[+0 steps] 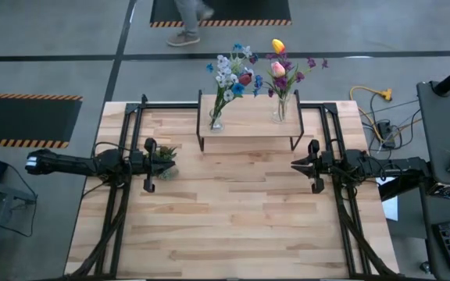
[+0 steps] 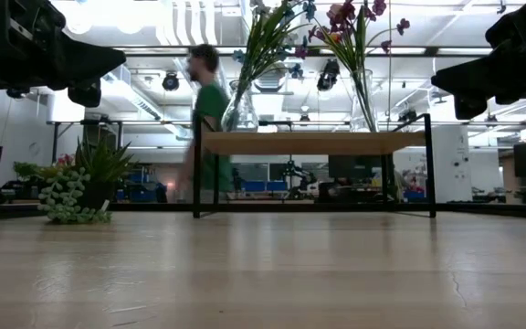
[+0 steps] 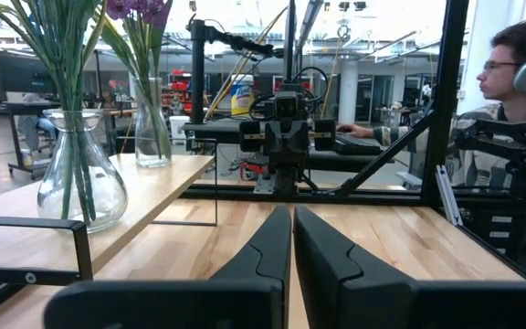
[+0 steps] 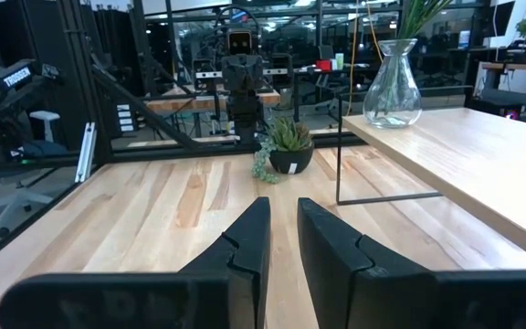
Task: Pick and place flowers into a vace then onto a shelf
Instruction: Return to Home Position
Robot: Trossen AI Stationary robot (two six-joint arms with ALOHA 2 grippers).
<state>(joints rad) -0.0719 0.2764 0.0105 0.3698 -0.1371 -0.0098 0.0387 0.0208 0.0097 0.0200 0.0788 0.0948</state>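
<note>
**Surface.** The desk [image 1: 233, 226] is a light slatted wooden top. Black frame rails [image 1: 116, 211] run along its left and right sides. The whole near and middle part of the top is bare wood.

**Task items.** The shelf [image 1: 248, 129] stands at the middle of the desk's far edge, on thin black legs. Two clear vases stand upright on it, well apart. The left vase [image 1: 216, 119] holds the blue and white flowers [image 1: 233, 70]. The right vase [image 1: 280, 109] holds the pink, yellow and purple flowers [image 1: 281, 66].

**Other item.** A small potted plant [image 1: 165, 160] sits on the desk near the shelf's left front leg, just beside the left arm's tip.

**Arms.** Both arms hang level above the desk and face each other across the open middle.
- Left claw [image 3: 293, 212]: at the left rail, narrow, with only a hairline gap between the fingers, holding nothing.
- Right claw [image 4: 283, 206]: at the right rail, narrow, with a thin gap, holding nothing.

**Room.** The floor is grey, with a hazard-striped mat [image 1: 22, 117] to the left. One person [image 2: 208, 119] walks past beyond the far edge. A second person [image 3: 519, 73], wearing headphones, sits beyond the right side.
</note>
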